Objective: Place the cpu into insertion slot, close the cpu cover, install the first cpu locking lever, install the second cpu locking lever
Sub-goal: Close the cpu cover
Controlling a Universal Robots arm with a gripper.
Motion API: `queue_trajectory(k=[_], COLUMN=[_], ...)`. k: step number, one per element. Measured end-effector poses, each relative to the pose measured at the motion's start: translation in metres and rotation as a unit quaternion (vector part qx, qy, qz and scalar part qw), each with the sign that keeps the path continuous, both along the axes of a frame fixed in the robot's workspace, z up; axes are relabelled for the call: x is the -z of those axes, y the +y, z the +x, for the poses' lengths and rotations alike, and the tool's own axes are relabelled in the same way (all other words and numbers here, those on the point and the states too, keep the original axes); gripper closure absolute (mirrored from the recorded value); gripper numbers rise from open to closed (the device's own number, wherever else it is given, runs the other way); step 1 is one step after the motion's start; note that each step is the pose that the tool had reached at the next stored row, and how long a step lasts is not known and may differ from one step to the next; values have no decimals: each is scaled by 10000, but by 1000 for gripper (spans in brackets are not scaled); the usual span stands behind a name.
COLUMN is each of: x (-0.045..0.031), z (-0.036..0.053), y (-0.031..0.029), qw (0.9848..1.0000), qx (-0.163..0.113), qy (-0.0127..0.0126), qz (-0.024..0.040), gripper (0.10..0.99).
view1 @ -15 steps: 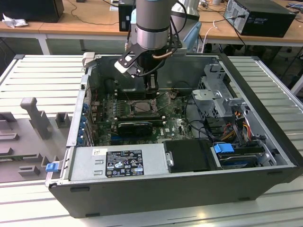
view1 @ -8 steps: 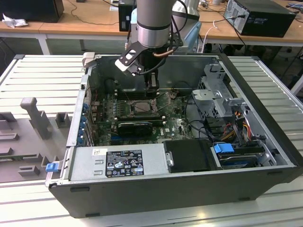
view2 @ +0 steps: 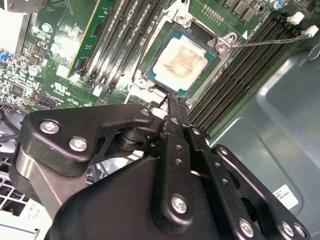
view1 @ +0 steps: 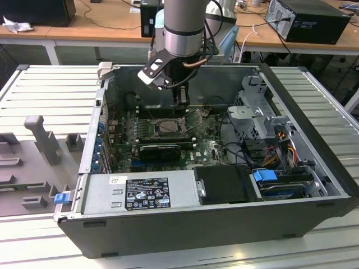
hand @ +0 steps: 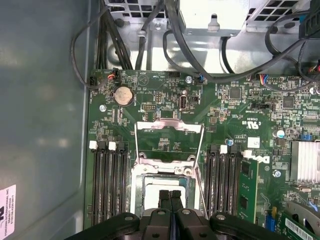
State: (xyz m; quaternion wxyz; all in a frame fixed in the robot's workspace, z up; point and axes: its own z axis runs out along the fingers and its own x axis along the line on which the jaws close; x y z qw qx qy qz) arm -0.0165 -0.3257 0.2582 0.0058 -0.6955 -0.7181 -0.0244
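A big open computer case point(view1: 224, 218) lies on its side. Inside it is a green board point(hand: 235, 107). The arm's gripper point(hand: 170, 196) hangs just above the insertion slot point(hand: 162, 175), and its two black fingers point(view2: 172, 107) are pressed tight together with nothing between them. The cpu cover point(hand: 167, 125) is flipped up (you can see the board through its window). The cpu point(view2: 181, 59) sits flat in the slot. A thin lever point(view2: 270, 40) sticks out over the long black slots.
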Motion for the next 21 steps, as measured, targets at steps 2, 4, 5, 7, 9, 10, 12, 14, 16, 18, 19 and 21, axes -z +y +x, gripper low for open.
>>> queue_trajectory(k=[2, 4, 5, 7, 9, 10, 12, 14, 16, 18, 19, 21], x=[0, 0, 0, 0, -37, -66, -110, -116, -117, -131, -140, -162], z=[9, 15, 17, 25, 36, 36, 36, 41, 74, 81, 81, 81], y=[1, 3, 4, 5, 13, 15, 21, 27, 32, 34, 34, 36], qw=[10000, 10000, 10000, 10000, 10000, 10000, 10000, 10000, 10000, 10000, 10000, 10000], qx=[0, 1, 1, -1, 0, 0, 0, 0, 0, 0, 0, 0], qy=[0, 0, 0, 0, 0, 0, 0, 0, 0, 0, 0, 0], qz=[0, 0, 0, 0, -4, -4, -7, -23, -28, -32, -32, -34], gripper=[980, 980, 980, 980, 980, 980, 980, 980, 980, 980, 980, 980])
